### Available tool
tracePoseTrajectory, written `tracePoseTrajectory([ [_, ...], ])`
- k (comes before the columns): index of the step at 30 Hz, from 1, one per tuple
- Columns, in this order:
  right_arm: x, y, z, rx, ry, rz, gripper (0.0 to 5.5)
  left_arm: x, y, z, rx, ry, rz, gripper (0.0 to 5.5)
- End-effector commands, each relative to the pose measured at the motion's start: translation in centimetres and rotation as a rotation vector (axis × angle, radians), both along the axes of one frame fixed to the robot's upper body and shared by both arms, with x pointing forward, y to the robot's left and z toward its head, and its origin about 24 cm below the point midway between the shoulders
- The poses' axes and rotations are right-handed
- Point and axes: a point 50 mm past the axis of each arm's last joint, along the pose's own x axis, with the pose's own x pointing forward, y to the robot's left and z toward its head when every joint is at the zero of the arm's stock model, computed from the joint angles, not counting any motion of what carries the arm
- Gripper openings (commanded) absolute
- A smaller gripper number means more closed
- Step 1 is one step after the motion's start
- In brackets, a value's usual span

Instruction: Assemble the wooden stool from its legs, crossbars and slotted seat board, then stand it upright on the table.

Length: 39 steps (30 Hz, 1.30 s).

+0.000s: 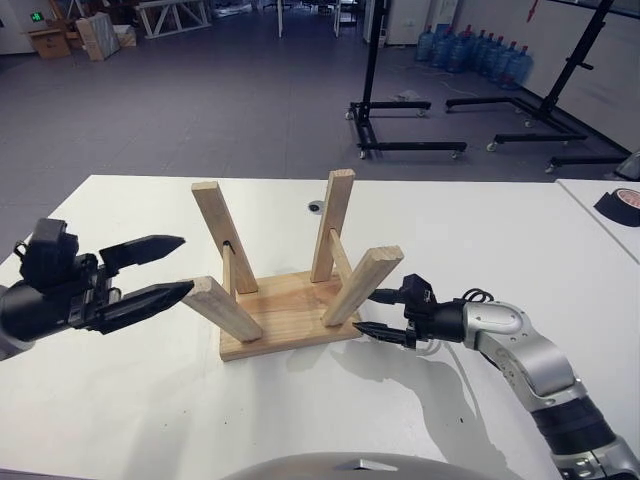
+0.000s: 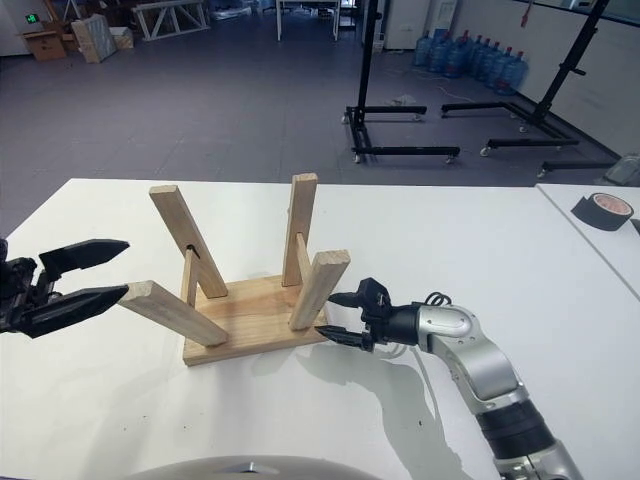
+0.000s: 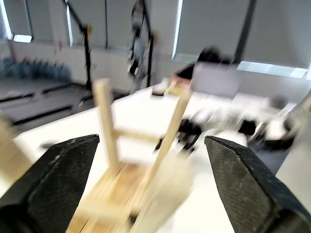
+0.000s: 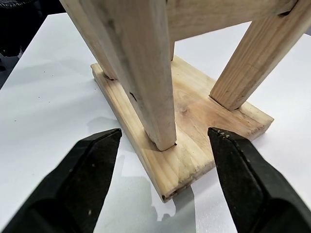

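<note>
Stool (image 1: pixel 300 295) upside down near the middle of the white worktop (image 1: pixel 480 230), about midway between its left and right edges. The seat board (image 1: pixel 270 325) lies flat on the surface and four legs (image 1: pixel 333 225) splay upward from it. In the right wrist view a crossbar (image 4: pixel 218 17) runs between two of the legs.

The left hand (image 1: pixel 185 263) hovers towards the left edge with its fingers spread wide and nothing between them. Its lower fingertip is right at the end of the front-left leg (image 1: pixel 222 308); contact cannot be told.

The right hand (image 1: pixel 365 311) is low over the worktop at the board's front right corner. It is also open and holds nothing, and its fingertips point at the foot of the front-right leg (image 1: pixel 362 285).

A roll of tape (image 1: pixel 620 203) lies on the neighbouring surface past the right edge.
</note>
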Motion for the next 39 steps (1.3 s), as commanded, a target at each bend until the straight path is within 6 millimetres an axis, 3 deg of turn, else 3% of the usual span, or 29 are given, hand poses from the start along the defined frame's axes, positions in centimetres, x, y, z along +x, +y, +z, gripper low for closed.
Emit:
tracePoseTrajectory([
  [1, 1.2, 0.7, 0.4, 0.000, -0.040, 0.017, 3.28, -0.8, -0.4, -5.8, 0.188, 0.167, -0.036, 4.00],
  [6, 1.8, 1.3, 0.5, 0.006, -0.045, 0.065, 3.28, -0.6, -2.4, -10.0, 0.188, 0.249, -0.075, 4.00],
  [10, 2.4, 2.0, 0.9, 0.021, -0.061, 0.095, 3.28, 1.0, -2.3, -11.3, 0.201, 0.224, 0.005, 4.00],
  [14, 2.4, 2.4, 0.6, 0.022, -0.053, 0.111, 3.28, 2.0, -3.5, -12.2, 0.203, 0.209, -0.010, 4.00],
  [17, 2.5, 2.4, 0.2, 0.004, -0.050, 0.116, 2.84, 2.6, -4.1, -12.9, 0.203, 0.209, -0.019, 4.00],
  [21, 2.8, 2.5, 0.0, 0.003, -0.046, 0.127, 2.04, 3.4, -4.4, -13.3, 0.206, 0.210, -0.017, 3.29],
  [27, 3.1, 2.9, 0.1, 0.019, -0.020, 0.189, 1.33, 4.4, -5.0, -13.7, 0.219, 0.162, -0.042, 2.39],
  [33, 2.6, 2.8, 0.6, 0.037, 0.020, 0.267, 1.28, 4.8, -5.1, -12.5, 0.152, 0.142, -0.117, 1.48],
  [39, 2.3, 2.7, 2.0, 0.097, 0.093, 0.314, 1.21, 4.9, -4.7, -12.0, 0.185, 0.164, -0.201, 1.30],
])
